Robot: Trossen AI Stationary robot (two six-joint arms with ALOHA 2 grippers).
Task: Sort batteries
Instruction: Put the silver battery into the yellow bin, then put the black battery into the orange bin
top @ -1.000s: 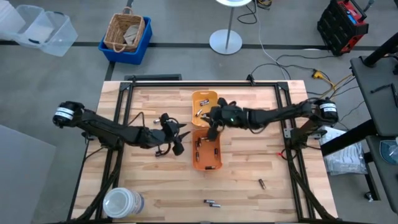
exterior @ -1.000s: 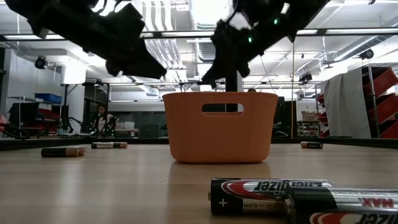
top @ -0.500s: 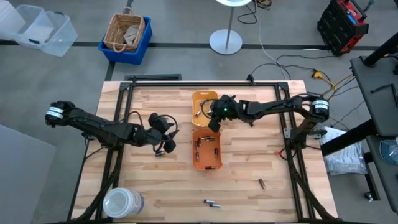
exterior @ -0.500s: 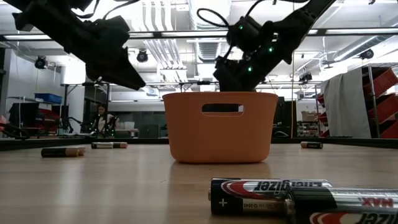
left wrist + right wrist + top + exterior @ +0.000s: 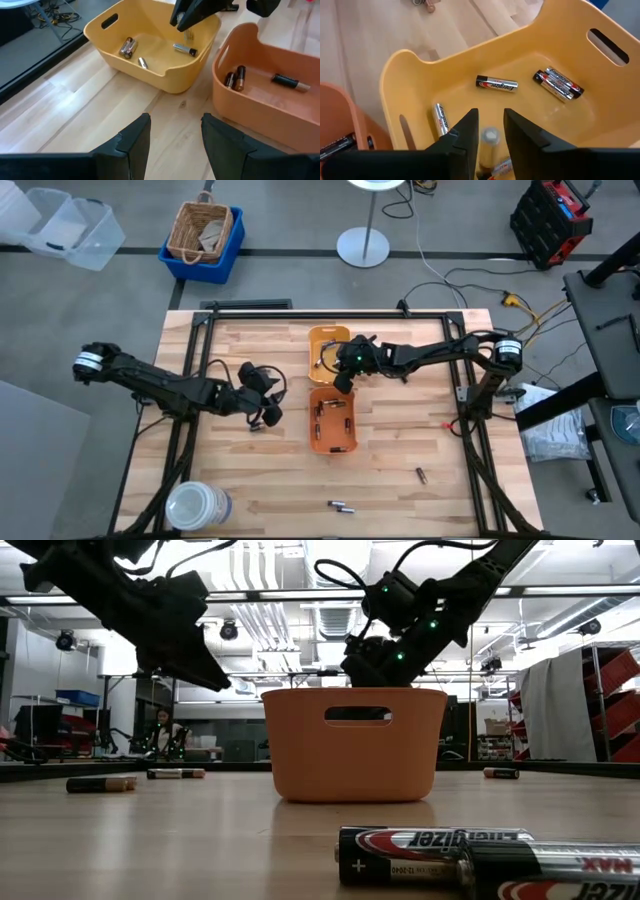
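Over the yellow-orange rectangular plastic tray (image 5: 325,350), the right gripper (image 5: 487,131) has its fingers (image 5: 464,137) open, having just let go of a small silver cylindrical battery (image 5: 489,137), dropping upright towards the tray floor, where five more batteries (image 5: 496,84) lie. The orange rectangular plastic tray (image 5: 332,421) just beside it holds others. The left gripper (image 5: 172,131) hangs over the bare wooden desk (image 5: 240,470) beside the orange tray, fingers apart, gripping nothing.

A wicker basket (image 5: 200,229) is sitting inside a blue bin (image 5: 229,251) on the floor beyond the table, with clear plastic tubs (image 5: 62,226) lying further off to one side. A white lamp base (image 5: 362,246) is standing near the table's far edge, a red and black rack (image 5: 550,220) is standing at the floor's corner, and a white lidded jar (image 5: 194,507) is resting on the wooden table (image 5: 400,450) at its near corner.
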